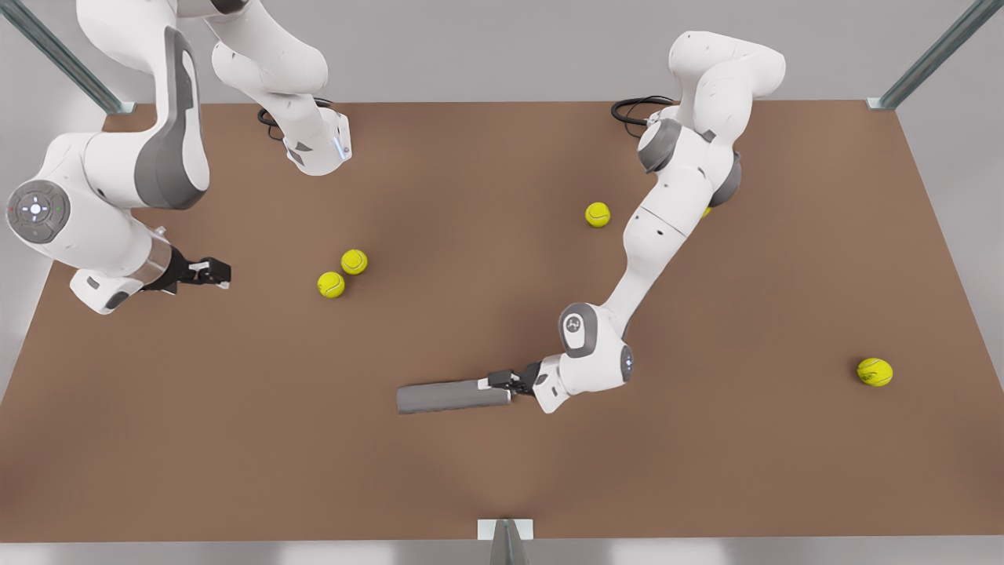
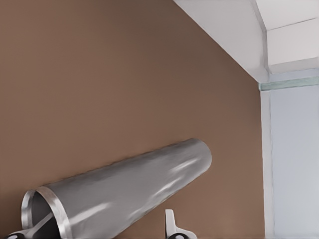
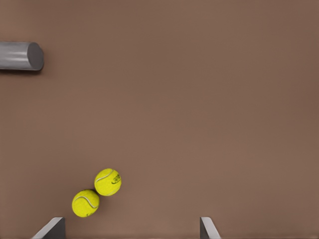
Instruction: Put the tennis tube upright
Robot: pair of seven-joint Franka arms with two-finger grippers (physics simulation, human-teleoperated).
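Your left end effector (image 1: 510, 382) is spread open at the open rim of the tennis tube (image 1: 451, 396), lying flat on the table (image 1: 706, 471). Your right end effector (image 1: 222, 272) is hovering spread, empty, near two tennis balls (image 3: 97, 191); their markings are unreadable.

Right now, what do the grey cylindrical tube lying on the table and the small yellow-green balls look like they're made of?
The grey cylindrical tube looks like brushed metal or smooth plastic: soft sheen streaks, thin lighter rim. The small yellow-green balls look like matte felt with pale curved seams.
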